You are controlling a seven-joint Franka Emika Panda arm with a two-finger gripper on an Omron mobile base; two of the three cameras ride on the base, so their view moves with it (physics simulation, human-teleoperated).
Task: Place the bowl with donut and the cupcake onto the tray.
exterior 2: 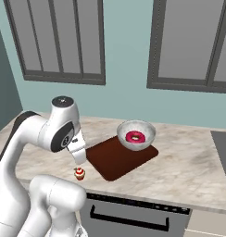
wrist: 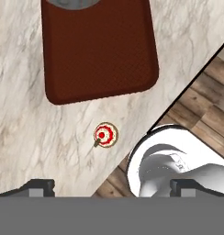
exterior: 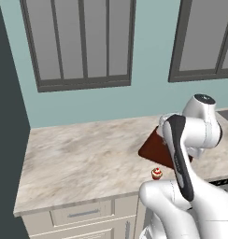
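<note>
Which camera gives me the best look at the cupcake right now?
The hand view: the cupcake is seen straight from above, unblocked, on the counter apart from the tray. Both base views show it small, near the counter's front edge beside the arm.

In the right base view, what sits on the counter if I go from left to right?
cupcake → tray → bowl, which rests on the tray's far right corner and holds the donut.

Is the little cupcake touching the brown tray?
Apart. In the hand view, a strip of bare marble counter lies between the cupcake and the tray; the right base view shows the same gap.
</note>
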